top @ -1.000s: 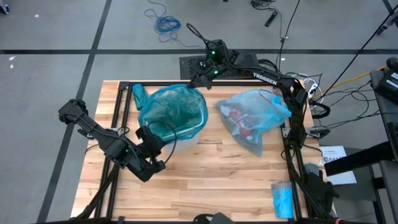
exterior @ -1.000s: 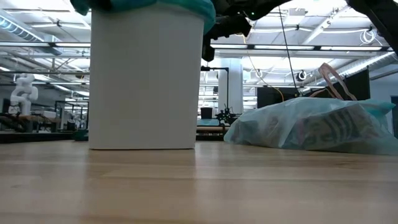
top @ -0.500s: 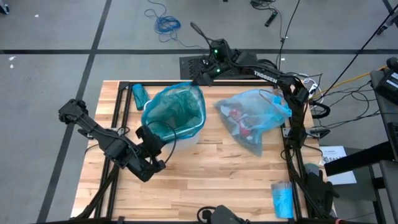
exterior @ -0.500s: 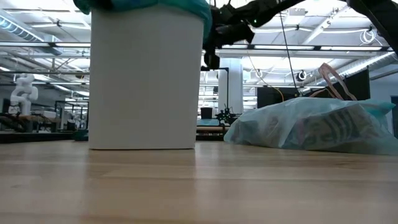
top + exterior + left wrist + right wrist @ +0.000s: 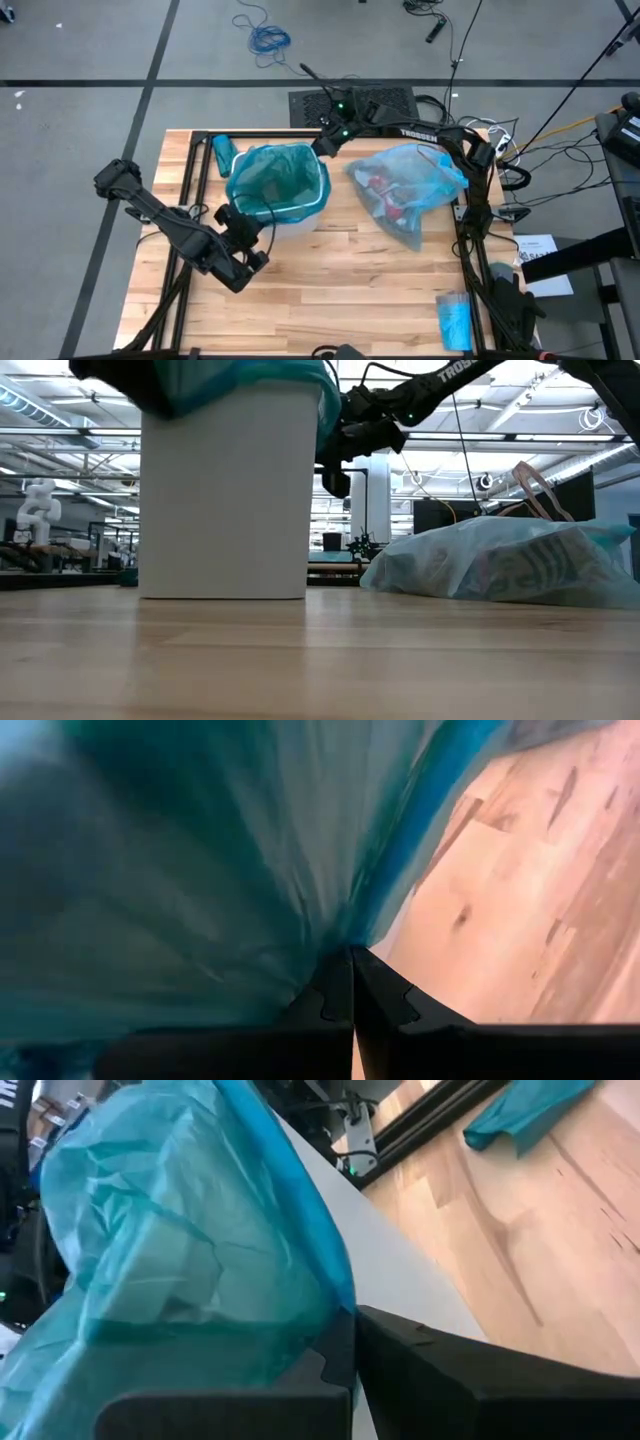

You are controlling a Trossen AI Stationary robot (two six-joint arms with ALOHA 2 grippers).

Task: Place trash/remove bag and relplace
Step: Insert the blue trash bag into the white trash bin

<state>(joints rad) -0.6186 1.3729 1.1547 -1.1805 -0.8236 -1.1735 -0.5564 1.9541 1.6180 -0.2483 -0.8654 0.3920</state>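
Bin, white: teal liner being fitted, both grippers' fingers pinching its rim at opposite sides; filled pale-blue bag already removed, lying beside bin on bench.

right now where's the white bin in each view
High view: white bin left of table centre, under the teal bag.
Low view: tall white bin at left.
Left wrist view: not clearly visible.
Right wrist view: white wall beside the teal bag.
Shared landmark: the teal bag over its rim.

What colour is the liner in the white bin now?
Teal-green liner, clearest in the high view.
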